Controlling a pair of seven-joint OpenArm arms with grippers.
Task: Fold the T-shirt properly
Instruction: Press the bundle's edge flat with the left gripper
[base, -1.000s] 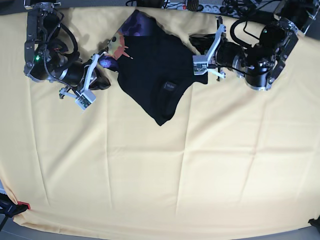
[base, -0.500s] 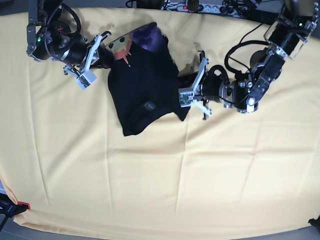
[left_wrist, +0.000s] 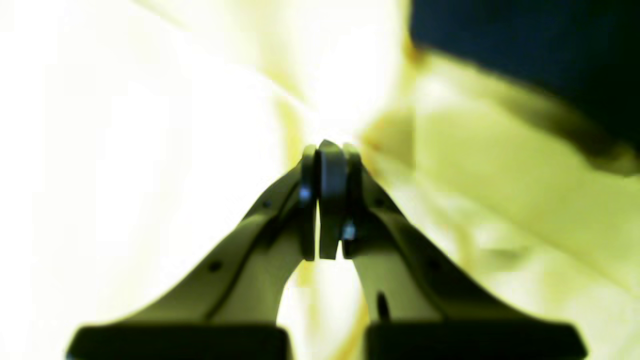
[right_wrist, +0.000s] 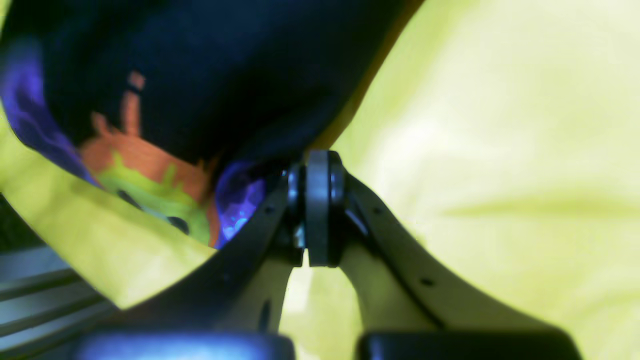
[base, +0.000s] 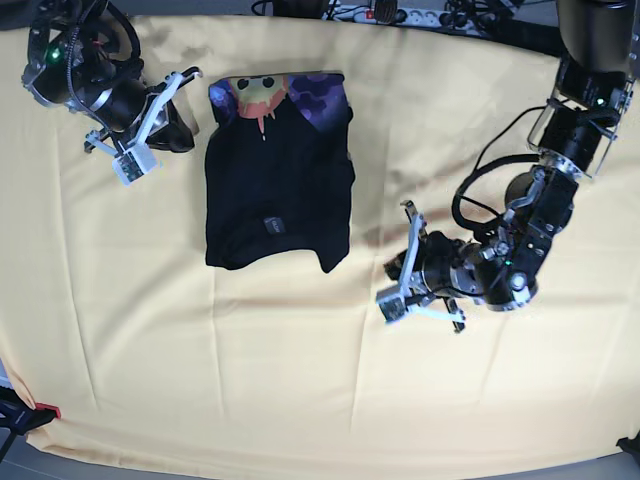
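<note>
The T-shirt (base: 278, 185) lies in the upper middle of the base view, folded into a rough rectangle on the yellow cloth (base: 300, 380). Its plain black side faces up with a small dark label (base: 269, 223) near the lower middle, and a strip of orange sun face and purple clouds shows along its top edge. The lower edge is uneven, with a corner hanging lower at the right.

In the upper left of the base view the right gripper (base: 160, 115) sits just beside the shirt's left edge, apart from it, fingers pressed together and holding nothing. Its wrist view is blurred: the print and black fabric fill the upper left there, just behind the closed fingertips (right_wrist: 318, 200).

The left gripper (base: 408, 262) is at the right of centre in the base view, well apart from the shirt, over bare cloth, also pressed together and empty. Its wrist view is badly overexposed; only the closed tips and a dark shape, too blurred to identify, in the upper right corner can be made out.
</note>
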